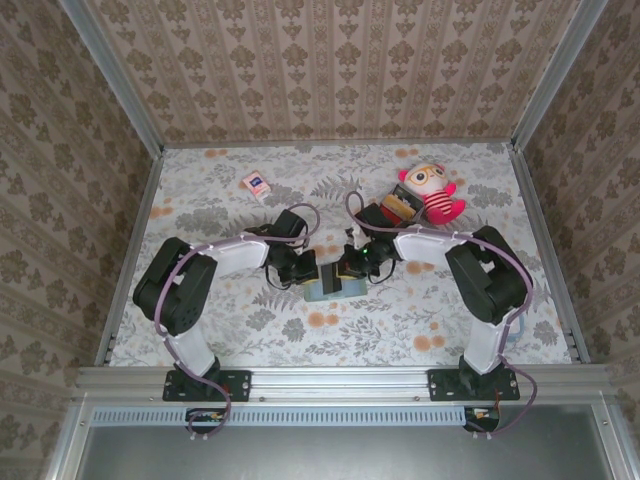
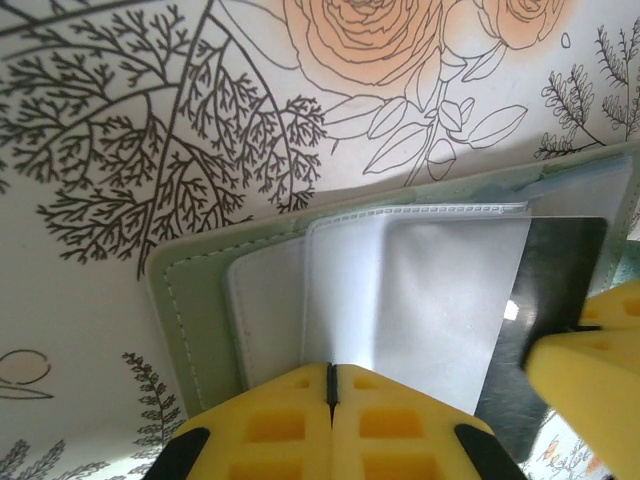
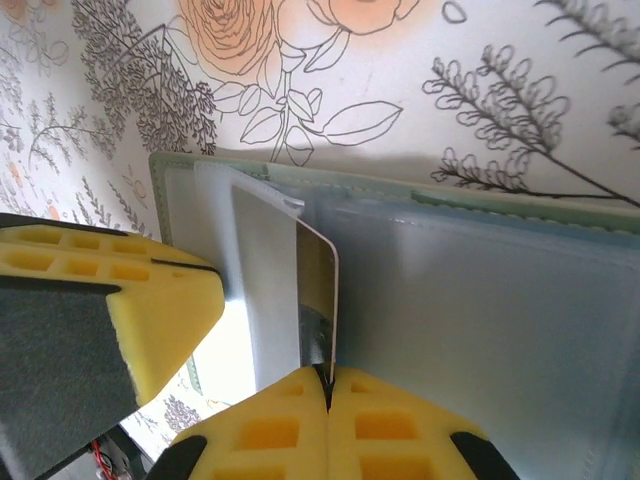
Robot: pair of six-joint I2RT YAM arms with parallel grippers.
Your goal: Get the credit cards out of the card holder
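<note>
The grey-green card holder lies open on the flowered table between both arms. In the left wrist view my left gripper is shut on a clear plastic sleeve of the holder. A thin credit card, dark in this light, stands edge-on and partly out of its sleeve. My right gripper is shut on its near edge. The same card is at the right of the left wrist view, under a right finger. A left finger sits beside the holder's clear pockets.
A plush doll and a stack of red, tan and black blocks lie just behind the right arm. A small pink-and-white packet lies at the back left. Patterned walls close in the table on three sides.
</note>
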